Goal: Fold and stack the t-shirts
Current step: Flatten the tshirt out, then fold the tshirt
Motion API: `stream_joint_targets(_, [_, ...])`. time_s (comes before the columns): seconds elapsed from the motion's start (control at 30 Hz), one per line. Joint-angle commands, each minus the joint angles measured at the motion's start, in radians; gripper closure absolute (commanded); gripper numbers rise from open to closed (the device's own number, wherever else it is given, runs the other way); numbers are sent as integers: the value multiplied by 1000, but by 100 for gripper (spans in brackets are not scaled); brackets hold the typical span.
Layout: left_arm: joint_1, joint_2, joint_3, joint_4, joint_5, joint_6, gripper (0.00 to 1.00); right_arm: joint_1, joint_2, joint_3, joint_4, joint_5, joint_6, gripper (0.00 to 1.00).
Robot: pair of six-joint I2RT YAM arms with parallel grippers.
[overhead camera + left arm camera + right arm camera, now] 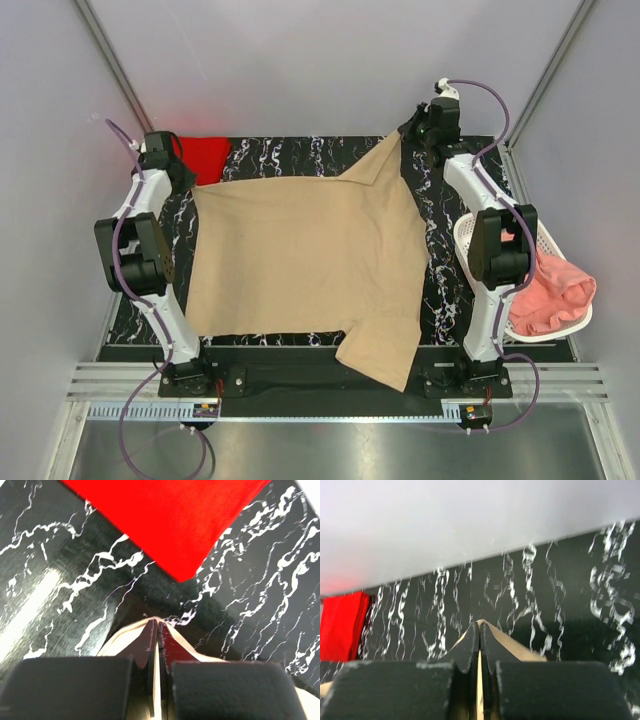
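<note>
Jaws on both arms are pinched tight on cloth: left gripper [155,626] clamps the far-left corner of the spread-out tan t-shirt [300,260], just beside the red t-shirt [203,157], and right gripper [479,626] has its far-right sleeve. Pink t-shirt [552,295] sits in the basket [462,235] on the right.

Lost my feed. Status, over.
Both shut on tan tee: left pincer, right pincer, far corners. Tee spread out, far edge lifted. Clear: red tee far left, pink tee in basket.
</note>
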Motion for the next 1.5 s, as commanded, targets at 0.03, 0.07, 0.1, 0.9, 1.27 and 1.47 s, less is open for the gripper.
stream_joint_targets(0.03, [18, -22, 2, -56, 36, 13, 100, -8, -98, 5, -125, -48, 52, 100])
stream_joint_targets(0.07, [17, -17, 4, -69, 44, 16, 100, -8, -110, -3, -163, -46, 63, 100])
stream_joint_targets(0.1, [18, -14, 5, -84, 44, 18, 100, -8, -121, -21, -185, -46, 86, 100])
stream_joint_targets(0.9, [23, -114, -53, -425, 12, 171, 100, -8, -516, -320, -751, 29, 134, 100])
stream_joint_targets(1.27, [23, -155, -168, -428, -25, 170, 100, -9, -497, -361, -806, 31, 117, 100])
stream_joint_targets(1.47, [23, -152, -212, -405, -22, 164, 100, -8, -516, -433, -801, 34, 109, 100])
